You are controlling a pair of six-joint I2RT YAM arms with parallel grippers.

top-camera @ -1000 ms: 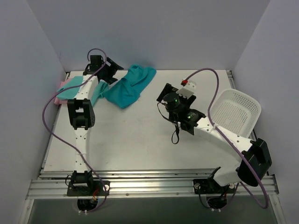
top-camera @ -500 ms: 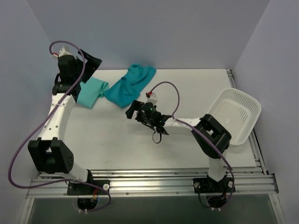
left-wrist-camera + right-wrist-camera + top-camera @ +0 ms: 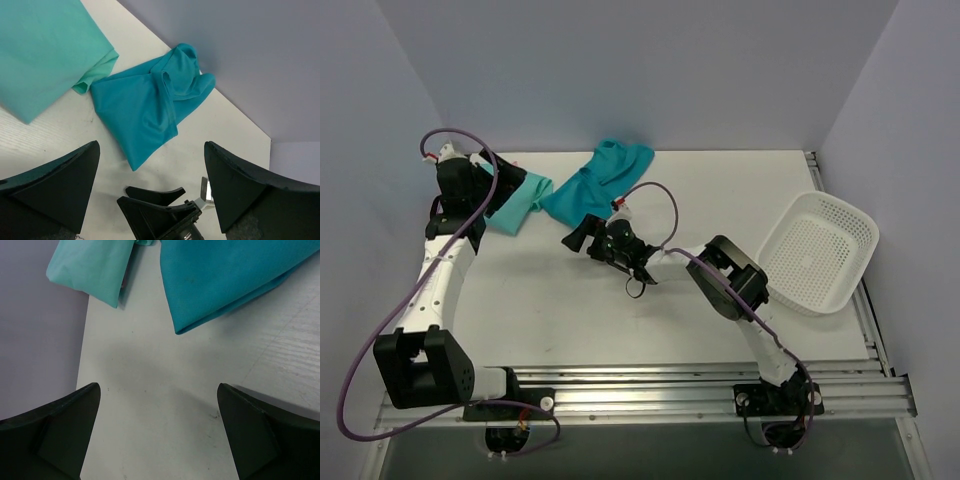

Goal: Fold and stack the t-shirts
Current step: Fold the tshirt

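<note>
The deep teal t-shirt (image 3: 598, 182) lies crumpled at the back of the table (image 3: 620, 320); it also shows in the left wrist view (image 3: 145, 107) and the right wrist view (image 3: 225, 275). The folded mint t-shirt (image 3: 520, 203) lies to its left, touching it, and shows in both wrist views (image 3: 45, 50) (image 3: 90, 265). The pink t-shirt is barely visible. My left gripper (image 3: 508, 182) is open and empty above the mint shirt (image 3: 150, 150). My right gripper (image 3: 576, 238) is open and empty, low over bare table just in front of the teal shirt (image 3: 157, 390).
A white perforated basket (image 3: 817, 250) sits at the right edge of the table. Grey walls close in the back and both sides. My right gripper's fingers (image 3: 155, 197) show at the bottom of the left wrist view.
My left arm has moved up and to the left, above the mint shirt. My right arm has stretched leftward across the table to the teal shirt's front edge.
</note>
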